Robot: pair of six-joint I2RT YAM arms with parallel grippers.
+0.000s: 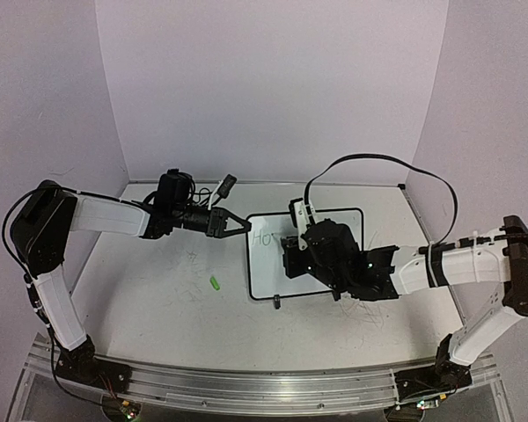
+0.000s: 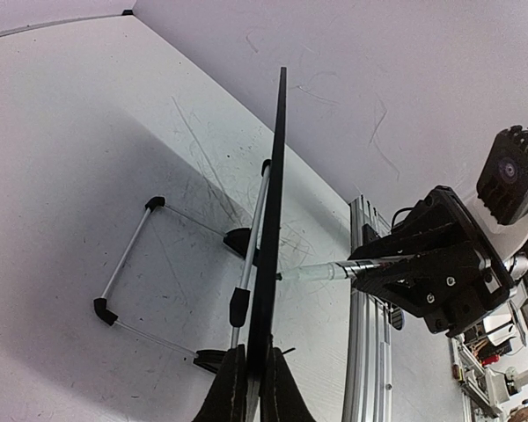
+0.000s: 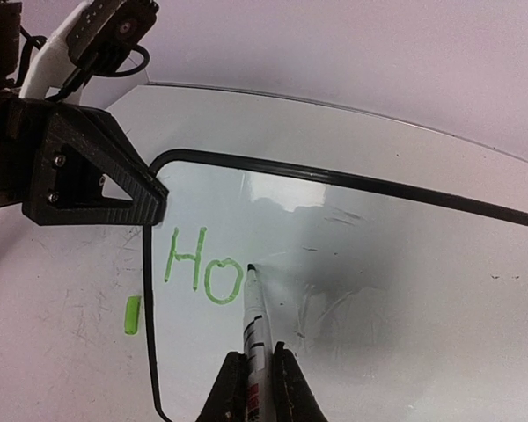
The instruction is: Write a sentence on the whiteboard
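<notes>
The whiteboard (image 1: 334, 224) stands tilted on the table, its black frame held at the left edge by my left gripper (image 1: 243, 226), which is shut on it. In the left wrist view the whiteboard (image 2: 277, 176) is edge-on between my fingers (image 2: 233, 391). My right gripper (image 3: 257, 387) is shut on a white marker (image 3: 255, 325) whose tip touches the whiteboard (image 3: 396, 290) just right of the green letters "Ho" (image 3: 198, 268), all that is there of the sentence. The marker (image 2: 321, 273) also shows in the left wrist view, with the right gripper (image 2: 370, 266) behind it.
A green marker cap (image 1: 215, 282) lies on the table left of the board, also in the right wrist view (image 3: 132, 314). The board's wire stand (image 2: 128, 264) rests behind it. An aluminium rail (image 1: 246, 387) runs along the near edge. Walls enclose the table.
</notes>
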